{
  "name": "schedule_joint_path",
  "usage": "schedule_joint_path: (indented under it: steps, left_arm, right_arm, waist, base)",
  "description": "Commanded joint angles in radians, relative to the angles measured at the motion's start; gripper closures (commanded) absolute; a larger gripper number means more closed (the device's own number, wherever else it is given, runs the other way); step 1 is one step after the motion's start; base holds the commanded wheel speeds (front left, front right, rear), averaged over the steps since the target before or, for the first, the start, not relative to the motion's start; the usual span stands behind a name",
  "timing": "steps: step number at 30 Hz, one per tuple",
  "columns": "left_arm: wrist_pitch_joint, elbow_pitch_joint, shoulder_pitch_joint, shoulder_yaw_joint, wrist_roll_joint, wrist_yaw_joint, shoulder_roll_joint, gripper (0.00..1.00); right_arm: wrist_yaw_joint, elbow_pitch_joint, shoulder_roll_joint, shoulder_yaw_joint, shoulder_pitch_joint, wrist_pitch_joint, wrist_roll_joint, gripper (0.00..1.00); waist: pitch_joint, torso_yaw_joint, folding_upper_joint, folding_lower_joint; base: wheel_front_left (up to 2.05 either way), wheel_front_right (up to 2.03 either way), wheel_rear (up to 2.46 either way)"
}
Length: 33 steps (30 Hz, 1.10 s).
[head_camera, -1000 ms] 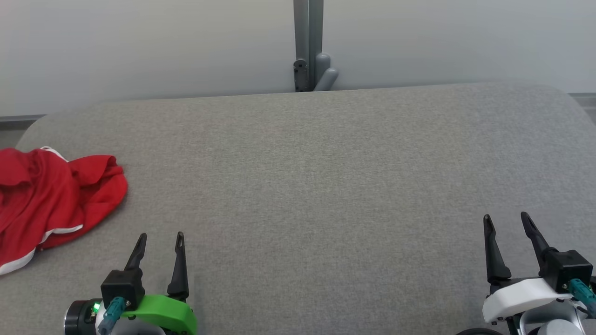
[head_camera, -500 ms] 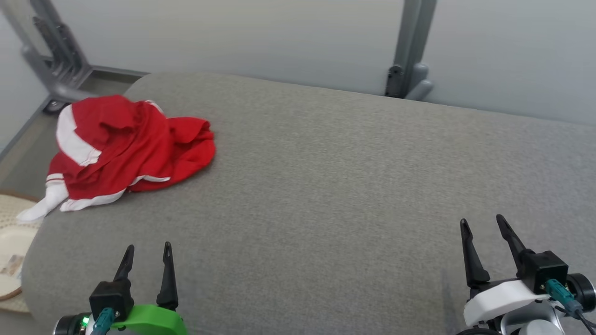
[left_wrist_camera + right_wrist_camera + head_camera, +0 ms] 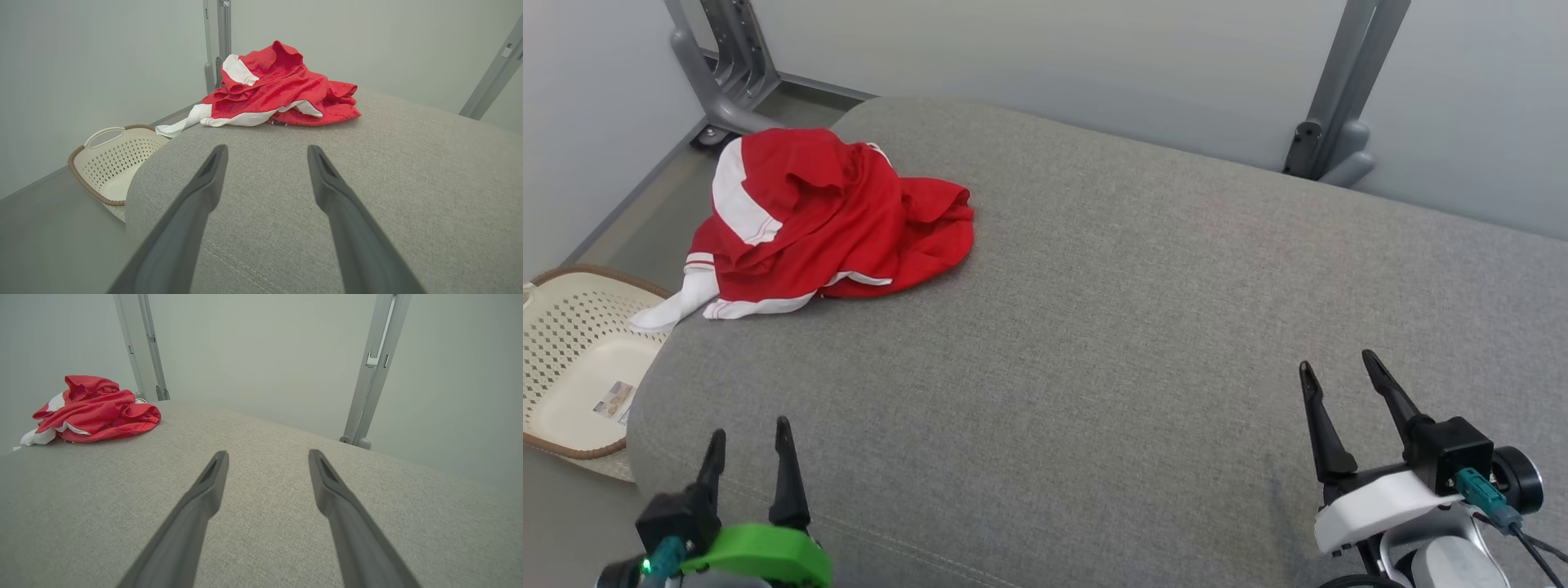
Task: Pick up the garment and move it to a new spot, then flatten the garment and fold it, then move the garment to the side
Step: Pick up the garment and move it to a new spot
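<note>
A crumpled red garment (image 3: 825, 216) with white stripes lies in a heap at the far left corner of the grey padded table (image 3: 1135, 327); one white end hangs over the table's left edge. It also appears in the left wrist view as the garment (image 3: 278, 87), and in the right wrist view as the garment (image 3: 96, 408) far to the left. My left gripper (image 3: 747, 437) stands open near the table's front left corner, well short of the garment. My right gripper (image 3: 1335, 367) stands open at the front right, nothing between its fingers.
A cream perforated basket (image 3: 572, 367) with a brown rim sits on the floor left of the table, also seen as the basket (image 3: 110, 159). Grey metal posts (image 3: 1339, 90) stand against the pale wall behind the table. Bare grey fabric stretches across the middle and right.
The head camera has turned left, so the garment now sits fully in view and the basket has come into sight. Both grippers keep their open pose near the front edge.
</note>
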Motion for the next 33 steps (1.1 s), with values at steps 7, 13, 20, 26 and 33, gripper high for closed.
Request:
schedule_joint_path:
  steps: [7, 13, 20, 26, 33]
  left_arm:
    - [0.134, 0.141, -0.36, 0.004, -0.1, -0.022, 0.023, 0.0]
    - [0.284, 0.272, -0.666, 0.063, -0.16, 0.002, 0.1, 0.0]
    - [0.367, 0.448, -0.839, 0.104, -0.193, 0.025, 0.194, 0.0]
    - [0.329, 0.599, -0.909, 0.122, -0.186, 0.051, 0.261, 0.0]
    - [0.266, 0.729, -0.932, 0.12, -0.173, 0.078, 0.31, 0.01]
  right_arm:
    - [0.0, -0.039, -0.061, 0.029, -0.104, -0.003, -0.009, 0.0]
    - [0.0, -0.06, -0.102, 0.061, -0.172, -0.003, -0.009, 0.0]
    - [0.0, -0.074, -0.122, 0.078, -0.159, -0.003, -0.004, 0.0]
    - [0.0, -0.098, -0.137, 0.083, -0.123, -0.003, -0.002, 0.0]
    - [0.0, -0.124, -0.149, 0.075, -0.098, -0.003, 0.0, 0.0]
  waist:
    - [0.247, -0.119, 0.0, 0.0]
    - [0.401, -0.175, 0.0, 0.0]
    - [0.458, -0.235, 0.0, 0.0]
    - [0.482, -0.274, 0.0, 0.0]
    - [0.491, -0.294, 0.0, 0.0]
  base:
    - [0.0, 0.0, 0.0]
    - [0.0, 0.0, 0.0]
    - [0.0, 0.0, 0.0]
    - [0.0, 0.0, 0.0]
    - [0.0, 0.0, 0.0]
